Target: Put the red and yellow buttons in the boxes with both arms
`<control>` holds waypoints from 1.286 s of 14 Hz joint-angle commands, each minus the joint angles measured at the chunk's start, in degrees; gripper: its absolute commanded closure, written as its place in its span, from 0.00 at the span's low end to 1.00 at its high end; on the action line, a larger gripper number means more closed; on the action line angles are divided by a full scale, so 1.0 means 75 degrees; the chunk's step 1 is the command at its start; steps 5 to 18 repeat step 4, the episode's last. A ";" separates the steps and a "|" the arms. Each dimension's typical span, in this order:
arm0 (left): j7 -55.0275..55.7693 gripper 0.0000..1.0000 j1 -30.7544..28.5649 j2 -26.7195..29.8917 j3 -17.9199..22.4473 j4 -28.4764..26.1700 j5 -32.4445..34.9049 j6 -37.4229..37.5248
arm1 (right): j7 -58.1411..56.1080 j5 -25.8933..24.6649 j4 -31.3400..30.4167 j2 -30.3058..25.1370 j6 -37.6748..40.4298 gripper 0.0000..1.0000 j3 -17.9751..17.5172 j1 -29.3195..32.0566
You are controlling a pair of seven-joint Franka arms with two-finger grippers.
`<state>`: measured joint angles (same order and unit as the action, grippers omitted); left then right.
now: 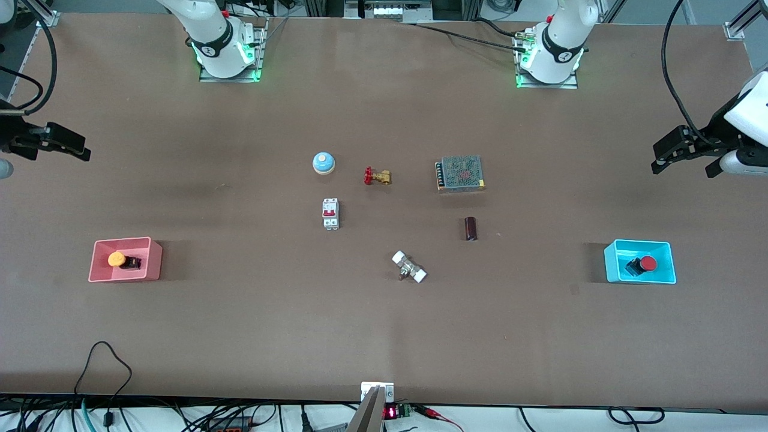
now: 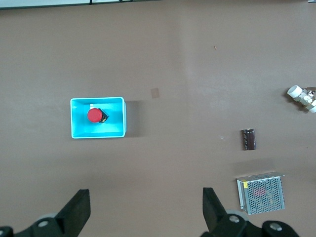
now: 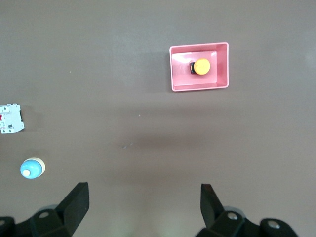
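Note:
The yellow button [image 1: 117, 259] lies in the pink box [image 1: 153, 258] at the right arm's end of the table. In the right wrist view the yellow button [image 3: 201, 66] and the pink box [image 3: 223, 64] both lie far below. The red button [image 1: 647, 263] lies in the cyan box [image 1: 612, 264] at the left arm's end; the left wrist view shows the same red button [image 2: 95, 115] in its cyan box [image 2: 123, 116]. My right gripper [image 1: 75, 144] [image 3: 144, 205] hangs open and empty high over its table end. My left gripper [image 1: 683, 167] [image 2: 145, 207] is likewise open, empty and raised.
Mid-table stand a blue bell [image 1: 323, 162], a brass valve [image 1: 377, 176], a meshed power supply [image 1: 461, 173], a white circuit breaker [image 1: 330, 213], a dark cylinder [image 1: 471, 228] and a white-ended fitting [image 1: 409, 267]. Cables hang along the table's near edge.

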<state>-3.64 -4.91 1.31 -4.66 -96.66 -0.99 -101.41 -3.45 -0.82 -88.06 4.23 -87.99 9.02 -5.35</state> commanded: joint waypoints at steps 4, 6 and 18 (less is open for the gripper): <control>-0.0171 0.00 -0.0083 0.0200 -0.0035 -0.0167 0.0038 -0.0084 | 0.0061 -0.0114 -0.0341 -0.0411 0.0084 0.00 -0.0089 0.0103; -0.0171 0.00 -0.0083 0.0200 -0.0035 -0.0167 0.0038 -0.0084 | 0.0061 -0.0114 -0.0341 -0.0411 0.0084 0.00 -0.0089 0.0103; -0.0171 0.00 -0.0083 0.0200 -0.0035 -0.0167 0.0038 -0.0084 | 0.0061 -0.0114 -0.0341 -0.0411 0.0084 0.00 -0.0089 0.0103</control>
